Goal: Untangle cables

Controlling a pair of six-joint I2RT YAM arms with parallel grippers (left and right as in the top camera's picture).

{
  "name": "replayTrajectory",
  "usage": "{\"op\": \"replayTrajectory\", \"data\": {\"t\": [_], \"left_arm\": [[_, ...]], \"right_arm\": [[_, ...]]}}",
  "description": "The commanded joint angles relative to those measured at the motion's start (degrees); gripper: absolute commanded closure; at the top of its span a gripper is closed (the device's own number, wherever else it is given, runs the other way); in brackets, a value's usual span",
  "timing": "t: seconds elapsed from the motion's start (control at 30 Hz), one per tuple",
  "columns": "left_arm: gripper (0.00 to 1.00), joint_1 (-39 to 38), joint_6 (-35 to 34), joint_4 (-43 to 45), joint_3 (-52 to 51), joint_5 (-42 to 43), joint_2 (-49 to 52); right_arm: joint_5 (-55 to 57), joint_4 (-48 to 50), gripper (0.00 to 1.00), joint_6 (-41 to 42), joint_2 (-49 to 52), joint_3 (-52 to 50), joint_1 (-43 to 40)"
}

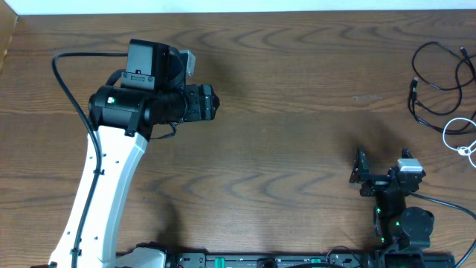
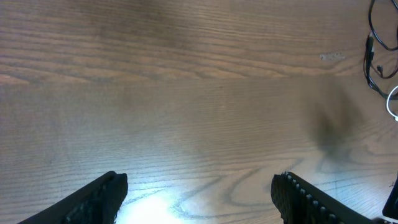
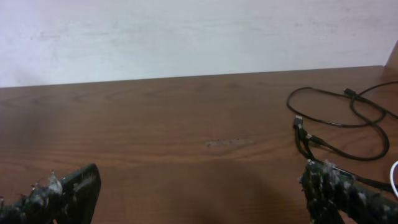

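The black cable (image 1: 435,82) lies in loose loops at the table's far right, with the white cable (image 1: 462,136) just below it at the right edge; they touch or overlap there. My left gripper (image 1: 210,103) is open and empty over the upper left of the table, far from both cables. Its wrist view shows the open jaws (image 2: 199,190), the black cable (image 2: 372,59) and a bit of the white cable (image 2: 393,102) at the right edge. My right gripper (image 1: 362,173) is open and empty, left of the cables. Its jaws (image 3: 199,190) face the back wall.
The wooden table (image 1: 297,112) runs to a white wall (image 3: 186,31) at the back. The left arm's white link (image 1: 104,193) crosses the left side. The right arm's base (image 1: 405,223) sits at the front right edge.
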Motion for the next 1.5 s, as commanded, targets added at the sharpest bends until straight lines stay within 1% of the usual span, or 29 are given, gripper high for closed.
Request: {"op": "replayTrajectory", "data": {"t": [0.0,0.4,0.47,0.6,0.67,0.7,0.77,0.8,1.0,1.03,1.2,1.23,1.37,1.47], "left_arm": [[0.20,0.24,0.33,0.00,0.39,-0.57,0.11],[0.21,0.24,0.31,0.02,0.39,-0.55,0.13],[0.21,0.24,0.15,1.60,0.39,-0.61,-0.28],[0.20,0.24,1.55,8.46,-0.39,-10.08,-6.49],[0.20,0.31,7.21,13.73,-3.19,-10.40,-11.89],[0.20,0.31,8.94,15.82,-4.70,-10.43,-14.03],[0.20,1.44,14.12,23.61,-12.07,-10.43,-22.73],[0.20,2.27,14.67,25.46,-14.80,-10.40,-25.75],[0.20,8.48,14.99,38.16,-36.26,-10.43,-44.98],[0.20,9.64,15.02,41.66,-41.38,-10.43,-49.46],[0.20,12.39,14.99,52.19,-56.30,-10.45,-62.14],[0.20,12.87,14.99,55.04,-61.92,-10.64,-67.04],[0.20,12.94,14.97,56.96,-71.43,-10.84,-74.75],[0.20,12.94,14.99,57.13,-76.11,-10.88,-78.58]], "right_arm": [[-0.15,-0.20,0.01,0.52,-0.26,-0.13,0.68],[-0.15,-0.20,0.01,0.52,-0.26,-0.13,0.68],[-0.15,-0.20,0.01,0.52,-0.26,-0.13,0.68],[-0.15,-0.20,0.01,0.52,-0.26,-0.13,0.68],[-0.15,-0.20,0.01,0.52,-0.26,-0.13,0.68],[-0.15,-0.20,0.01,0.52,-0.26,-0.13,0.68],[-0.15,-0.20,0.01,0.52,-0.26,-0.13,0.68],[-0.15,-0.20,0.01,0.52,-0.26,-0.13,0.68],[-0.15,-0.20,0.01,0.52,-0.26,-0.13,0.68],[-0.15,-0.20,0.01,0.52,-0.26,-0.13,0.68],[-0.15,-0.20,0.01,0.52,-0.26,-0.13,0.68],[-0.15,-0.20,0.01,0.52,-0.26,-0.13,0.68],[-0.15,-0.20,0.01,0.52,-0.26,-0.13,0.68],[-0.15,-0.20,0.01,0.52,-0.26,-0.13,0.68]]}}
